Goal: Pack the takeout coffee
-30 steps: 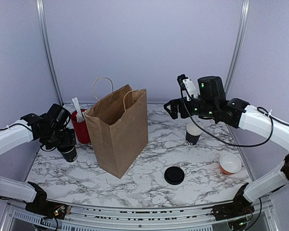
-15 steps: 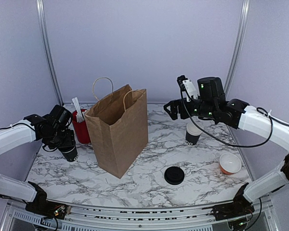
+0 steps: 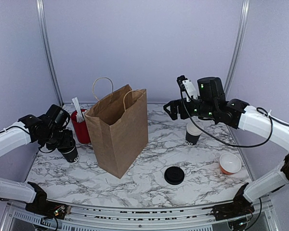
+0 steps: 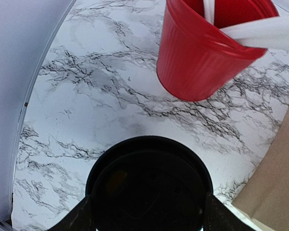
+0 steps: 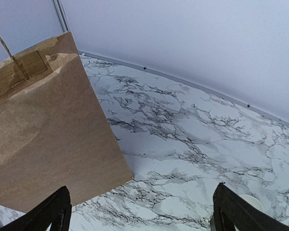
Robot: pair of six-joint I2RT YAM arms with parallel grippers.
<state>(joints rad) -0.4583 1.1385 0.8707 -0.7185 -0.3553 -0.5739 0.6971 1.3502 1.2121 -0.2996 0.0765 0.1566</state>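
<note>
The takeout coffee (image 3: 70,154) is an all-black cup at the table's left, just in front of the red holder (image 3: 80,127). My left gripper (image 3: 66,147) is shut on it from above. In the left wrist view the cup's black lid fills the space between my fingers (image 4: 79,219), with the holder (image 4: 202,57) beyond. The brown paper bag (image 3: 118,130) stands open to its right. My right gripper (image 3: 174,109) hangs open and empty above the table right of the bag; it also shows in the right wrist view (image 5: 142,211).
A cup with a white upper part (image 3: 193,133) stands under the right arm. A flat black lid (image 3: 174,175) lies near the front. An orange bowl (image 3: 230,163) sits at the right. The bag's edge shows in both wrist views (image 4: 279,183) (image 5: 43,130).
My left gripper has closed on the black cup. The right arm has not moved.
</note>
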